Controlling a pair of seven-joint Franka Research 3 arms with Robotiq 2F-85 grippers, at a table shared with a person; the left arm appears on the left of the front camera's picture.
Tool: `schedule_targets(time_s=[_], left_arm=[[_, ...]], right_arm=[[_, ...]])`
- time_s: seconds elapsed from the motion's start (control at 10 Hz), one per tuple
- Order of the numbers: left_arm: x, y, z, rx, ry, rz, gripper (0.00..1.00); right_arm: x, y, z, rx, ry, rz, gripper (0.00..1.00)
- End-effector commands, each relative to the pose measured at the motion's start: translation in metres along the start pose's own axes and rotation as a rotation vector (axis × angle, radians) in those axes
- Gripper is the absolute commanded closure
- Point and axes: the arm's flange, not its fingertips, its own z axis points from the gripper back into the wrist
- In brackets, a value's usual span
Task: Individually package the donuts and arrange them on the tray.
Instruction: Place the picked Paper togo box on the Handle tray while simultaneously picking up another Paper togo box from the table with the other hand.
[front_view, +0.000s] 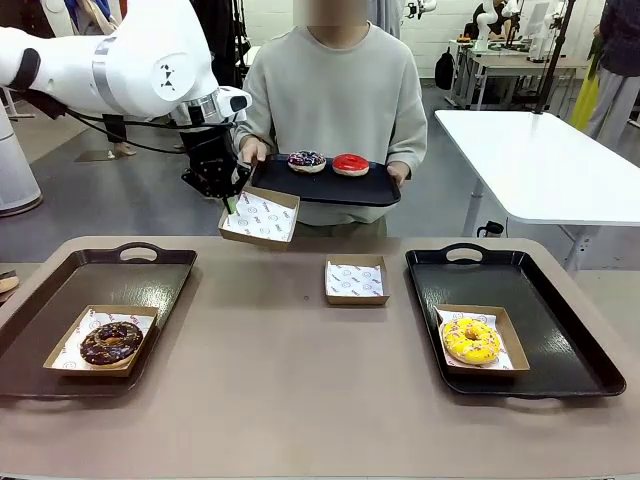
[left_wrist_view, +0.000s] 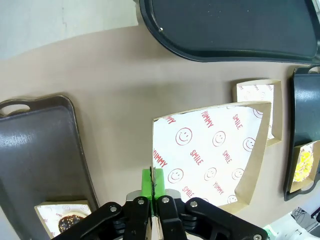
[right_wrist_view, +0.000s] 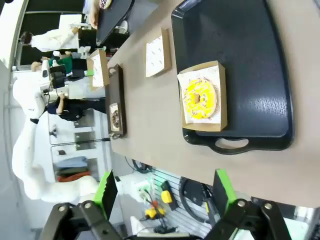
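Cardboard box (front_view: 260, 217) hangs tilted, open face toward us, in the left gripper (front_view: 232, 200). Its fingers seem pinched shut on the rim, though we see that edge poorly. We count four donuts, four boxes and three trays. Every donut lies flat, glaze up, round with no long axis. The chocolate donut (front_view: 111, 342), cut off in the left wrist view, sits boxed on the left tray (front_view: 150, 280). The yellow donut (front_view: 470, 340) sits boxed on the right tray (front_view: 570, 350). The sprinkled donut (front_view: 306, 160) and red donut (front_view: 350, 164) lie side by side on the person's tray (front_view: 325, 188). A spare box (front_view: 356, 281) rests mid-table. The right gripper (right_wrist_view: 165, 190) gapes wide, empty.
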Motion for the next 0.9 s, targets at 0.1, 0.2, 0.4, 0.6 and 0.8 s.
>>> schedule_targets(time_s=[0.1, 0.2, 0.4, 0.6, 0.8], left_arm=[[-0.002, 0.003, -0.003, -0.008, 0.001, -0.002, 1.00], [-0.002, 0.003, -0.003, -0.008, 0.001, -0.002, 1.00], [-0.002, 0.003, -0.003, -0.008, 0.001, -0.002, 1.00], [-0.002, 0.003, -0.003, -0.008, 0.001, -0.002, 1.00], [-0.002, 0.003, -0.003, -0.008, 0.001, -0.002, 1.00]], right_arm=[[0.009, -0.040, 0.005, 0.153, -0.021, 0.004, 0.00], [0.012, -0.051, 0.009, 0.188, -0.035, 0.024, 0.00], [0.022, -0.065, 0.009, 0.226, -0.060, 0.035, 0.00], [0.028, -0.067, 0.004, 0.220, -0.095, 0.040, 0.00], [0.016, -0.061, 0.004, 0.204, -0.066, 0.011, 0.00]])
